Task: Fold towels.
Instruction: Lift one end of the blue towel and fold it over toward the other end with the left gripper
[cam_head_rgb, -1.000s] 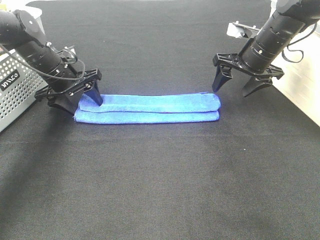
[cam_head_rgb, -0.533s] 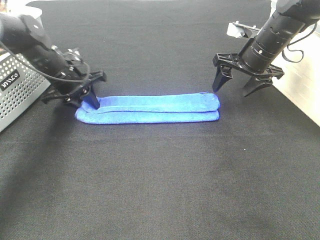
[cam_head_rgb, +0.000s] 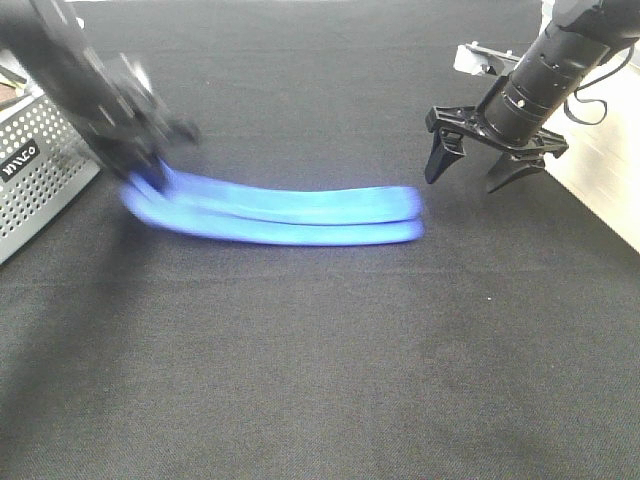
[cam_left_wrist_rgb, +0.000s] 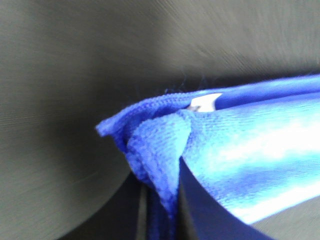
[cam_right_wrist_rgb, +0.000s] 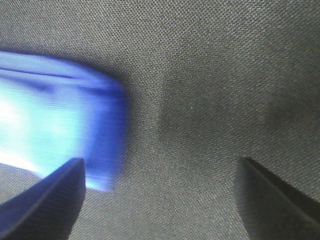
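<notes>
**Mia:** What is on the black surface (cam_head_rgb: 320, 390)?

**Tom:** One blue towel (cam_head_rgb: 280, 212). It lies across the middle, with a wide stretch of black between it and the near edge.

**Mia:** Is it folded?

**Tom:** Partly, I think. It looks like a long thin strip, with one layer on top of another. So the long folds seem done. It is not yet folded end to end, and I think that is what is left.

**Mia:** Which way does it point?

**Tom:** Its long way runs from the left edge toward the right edge. The left end bends off toward the far left corner, close to the basket (cam_head_rgb: 40, 175) at the left edge. The picture is blurry there.

**Mia:** Who holds it?

**Tom:** The left gripper (cam_head_rgb: 150, 160). It is closed on the towel's left end. The wrist view shows the corner pinched between the fingers, with a small white tag (cam_left_wrist_rgb: 205, 101) peeking out.

**Mia:** And the other one?

**Tom:** The right gripper (cam_head_rgb: 478, 172) is farther back, near the right edge, just past the towel's right end. It is wide open and holds nothing. It does not touch the towel.
</notes>
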